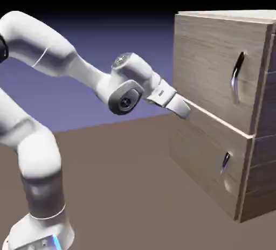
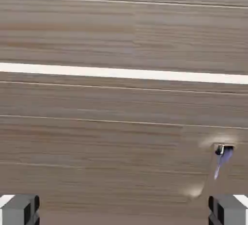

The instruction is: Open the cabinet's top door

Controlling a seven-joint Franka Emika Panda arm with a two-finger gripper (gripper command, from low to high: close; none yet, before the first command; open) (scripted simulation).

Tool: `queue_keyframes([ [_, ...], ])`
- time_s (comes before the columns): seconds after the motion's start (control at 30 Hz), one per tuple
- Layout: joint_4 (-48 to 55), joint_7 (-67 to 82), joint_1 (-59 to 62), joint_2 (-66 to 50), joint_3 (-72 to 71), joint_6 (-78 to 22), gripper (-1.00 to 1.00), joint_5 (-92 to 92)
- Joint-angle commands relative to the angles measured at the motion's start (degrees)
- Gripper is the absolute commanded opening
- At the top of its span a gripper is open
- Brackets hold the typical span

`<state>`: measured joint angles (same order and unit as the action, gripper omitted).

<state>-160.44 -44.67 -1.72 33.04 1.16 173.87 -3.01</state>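
Cabinet (image 1: 215,103) stood at the right of the exterior view, resting on the brown floor (image 1: 124,179). Its top door (image 1: 213,63) looked slightly ajar, its edge standing a little proud of the body, though that could be only the panel's thickness. The handle (image 1: 237,74) was untouched. The gripper (image 1: 186,110) sat near the seam between the two panels, well apart from that handle, and held nothing.

In the hand view, wood grain filled the frame, crossed by a pale band that was probably the seam. A small handle (image 2: 220,158) showed at lower right; which panel it belonged to could not be told. The fingertips (image 2: 19,209) sat at both bottom corners, so the jaws were spread wide and empty. Reaching, grasping and pulling all seemed left to do.
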Motion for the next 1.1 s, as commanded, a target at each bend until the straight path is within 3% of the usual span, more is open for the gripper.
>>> queue_keyframes([
  [0.0, 0.5, -1.8, -0.9, 0.3, 1.0, -0.1, 0.0, -2.5],
  [1.07, 15.2, -60.6, -28.3, 10.5, 31.8, -3.7, 0.0, -82.2],
])
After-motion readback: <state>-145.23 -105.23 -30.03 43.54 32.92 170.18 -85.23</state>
